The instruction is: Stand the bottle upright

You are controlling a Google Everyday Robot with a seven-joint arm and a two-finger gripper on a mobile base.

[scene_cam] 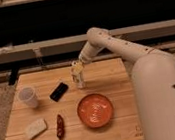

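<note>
The bottle (78, 77) is small, whitish with a yellowish middle. It stands about upright on the wooden table (107, 76), just behind the orange bowl (94, 110). My gripper (77, 67) is at the bottle's top, at the end of the white arm that reaches in from the right. The gripper's tip overlaps the bottle's upper part, so the cap is hidden.
A white cup (28, 96) stands at the left. A flat black rectangular object (59, 91) lies between cup and bottle. A red chili pepper (59, 126) and a pale sponge-like block (35, 128) lie near the front left. A rail runs behind the table.
</note>
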